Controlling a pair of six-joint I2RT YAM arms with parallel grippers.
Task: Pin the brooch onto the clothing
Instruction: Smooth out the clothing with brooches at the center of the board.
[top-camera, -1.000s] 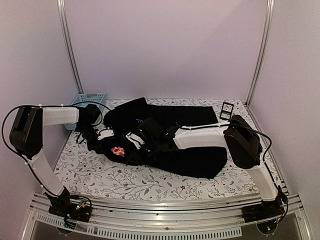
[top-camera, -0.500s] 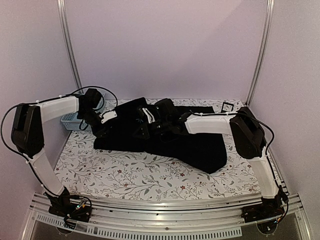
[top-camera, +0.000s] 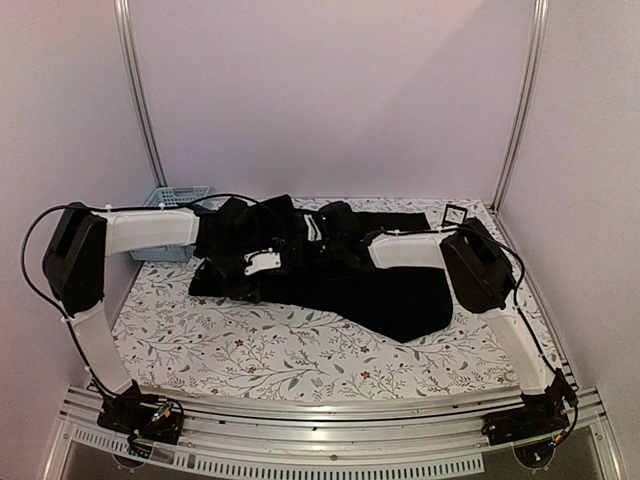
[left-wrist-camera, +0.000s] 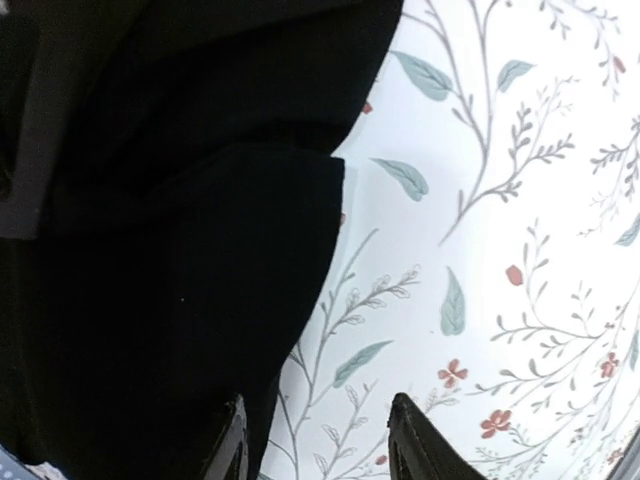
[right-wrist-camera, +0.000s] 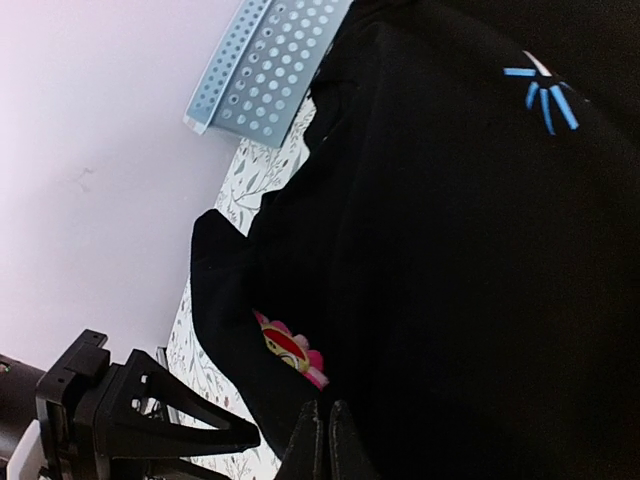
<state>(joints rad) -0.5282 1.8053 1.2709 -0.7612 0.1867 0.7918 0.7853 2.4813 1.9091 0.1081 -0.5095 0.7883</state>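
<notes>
The clothing (top-camera: 390, 290), a black shirt, lies bunched across the back of the table. In the right wrist view the brooch (right-wrist-camera: 290, 350), pink petals around a yellowish centre, peeks from a fold of the clothing (right-wrist-camera: 450, 280), half covered by fabric. The light-blue star emblem (right-wrist-camera: 545, 95) shows higher on the cloth. My right gripper (right-wrist-camera: 325, 445) is shut, its tips just below the brooch against the fabric; I cannot tell whether cloth is pinched. My left gripper (left-wrist-camera: 320, 425) is open and empty at the shirt's edge (left-wrist-camera: 180, 280), over the floral tablecloth (left-wrist-camera: 500, 200). The top view hides the brooch.
A light-blue perforated basket (right-wrist-camera: 265, 70) stands at the back left by the wall, next to the shirt. A small black stand (top-camera: 452, 215) sits at the back right corner. The left gripper (top-camera: 250, 268) and right gripper (top-camera: 312, 240) are close together over the shirt's left half.
The left gripper has opened and moved right to the shirt's front-left edge. The shirt was pulled back and folded, so the brooch no longer shows from above.
</notes>
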